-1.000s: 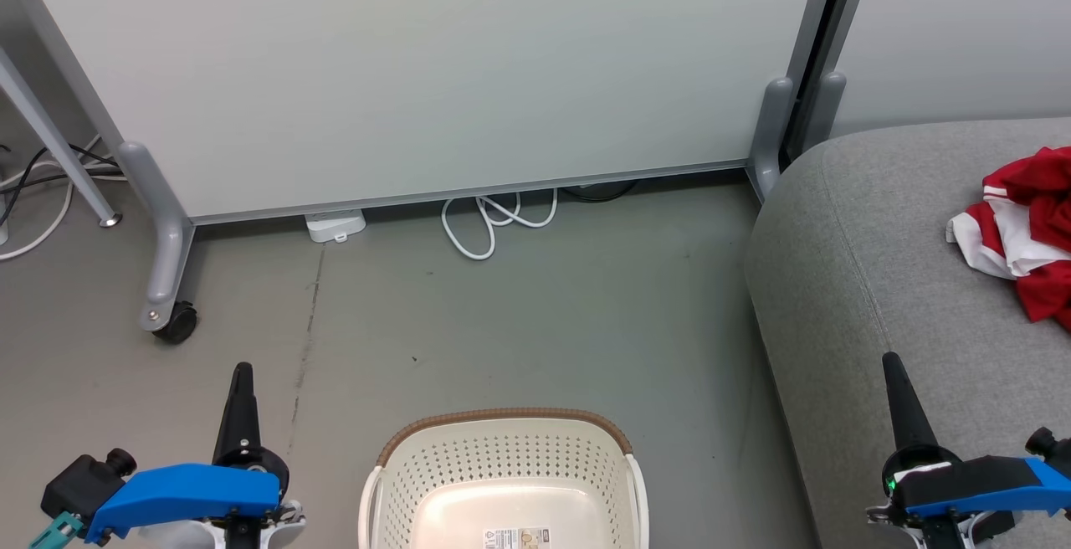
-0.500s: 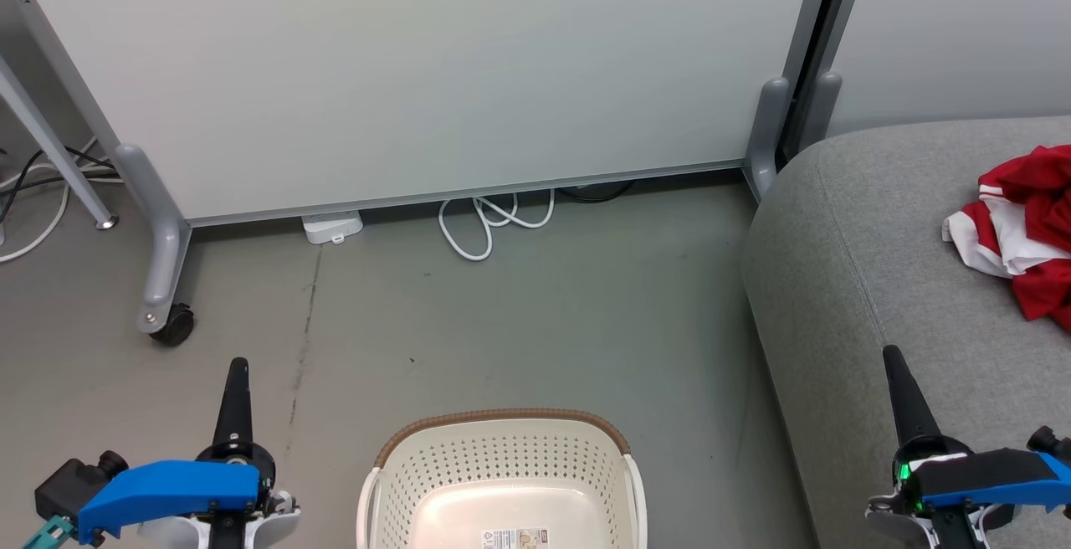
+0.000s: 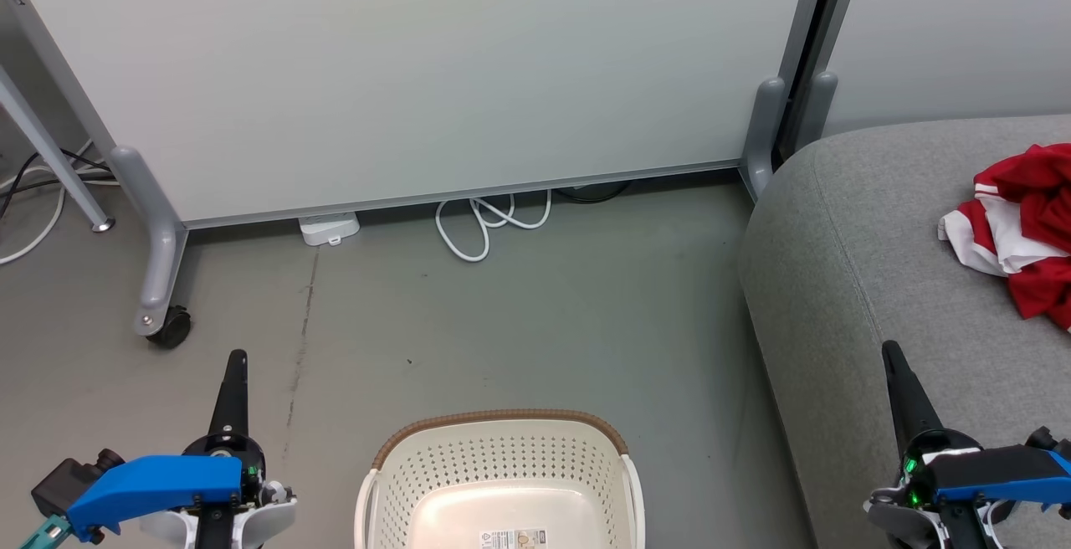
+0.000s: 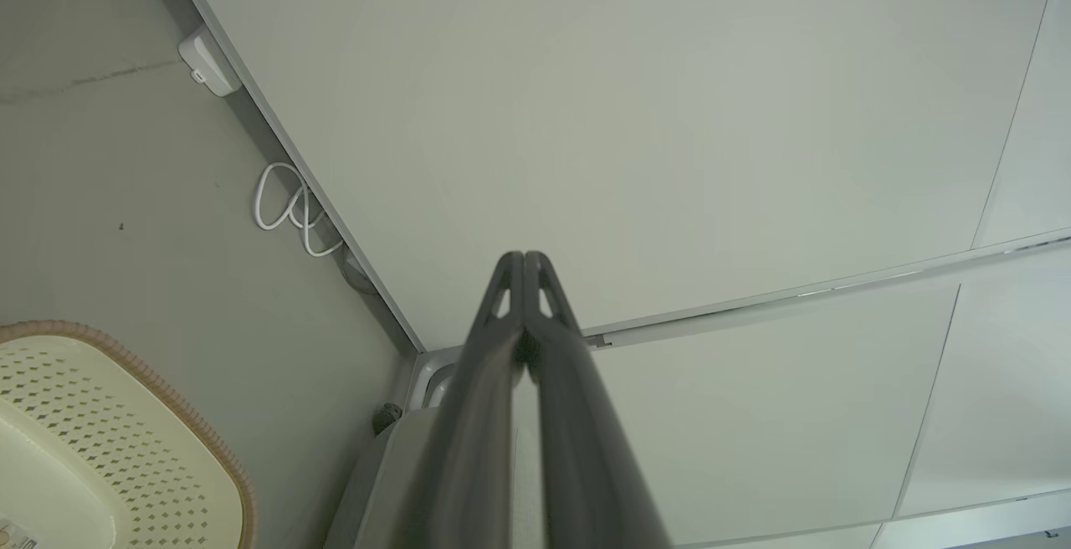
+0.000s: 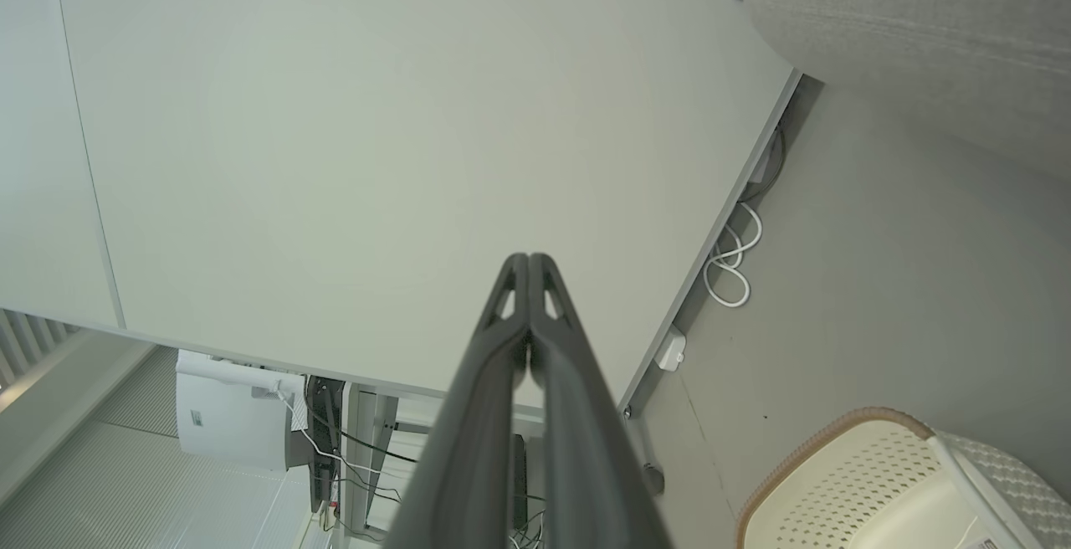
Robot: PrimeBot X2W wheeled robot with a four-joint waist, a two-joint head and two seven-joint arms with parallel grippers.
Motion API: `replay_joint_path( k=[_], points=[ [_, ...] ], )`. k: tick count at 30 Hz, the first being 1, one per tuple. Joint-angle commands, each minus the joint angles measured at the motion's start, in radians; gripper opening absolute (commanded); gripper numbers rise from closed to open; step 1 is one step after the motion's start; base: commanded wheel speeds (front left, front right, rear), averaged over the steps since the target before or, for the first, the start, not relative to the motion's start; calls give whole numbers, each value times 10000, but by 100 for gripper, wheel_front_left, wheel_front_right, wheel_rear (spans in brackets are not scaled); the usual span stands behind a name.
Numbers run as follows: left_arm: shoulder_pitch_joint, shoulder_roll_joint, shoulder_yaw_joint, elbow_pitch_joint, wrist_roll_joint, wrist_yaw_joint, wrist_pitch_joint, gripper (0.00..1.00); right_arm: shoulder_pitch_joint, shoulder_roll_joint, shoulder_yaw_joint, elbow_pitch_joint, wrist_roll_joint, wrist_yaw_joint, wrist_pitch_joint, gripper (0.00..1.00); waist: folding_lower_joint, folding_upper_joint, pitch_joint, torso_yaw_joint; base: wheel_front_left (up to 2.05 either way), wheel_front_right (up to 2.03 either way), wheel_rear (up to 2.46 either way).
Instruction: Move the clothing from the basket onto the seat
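On the grey floor (image 3: 535, 323) the basket (image 3: 502, 417) looks empty, with the clothing (image 3: 1025, 231) heaped on the seat (image 3: 853, 264) at right, so the left pincer (image 3: 238, 358) and right pincer (image 3: 890, 350) hang clenched on nothing.

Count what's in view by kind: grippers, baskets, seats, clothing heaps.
grippers: 2 (left gripper, right gripper, both shut)
basket: 1
seat: 1
clothing heap: 1, red and white, lying on the seat
total: 5
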Motion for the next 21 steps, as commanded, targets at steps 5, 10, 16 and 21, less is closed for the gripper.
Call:
replay_joint_path(
  k=[5,10,16,21],
  points=[
    [-206,17,105,-89,-530,-85,124,0,-238,-23,-36,-15,536,8,134,0,0,-1,-4,-18,0,0,0],
    [-230,17,140,-103,-932,-91,231,0,-245,-24,-53,-4,940,9,238,0,0,-1,-7,-36,0,0,0],
    [-259,16,177,-117,-1404,-96,356,0,-288,-24,-76,10,1395,9,366,0,0,-1,-12,-58,0,0,0],
    [-263,17,201,-127,-1762,-102,442,0,-306,-23,-90,23,1770,9,464,0,0,-1,-15,-76,0,0,0]
  ],
)
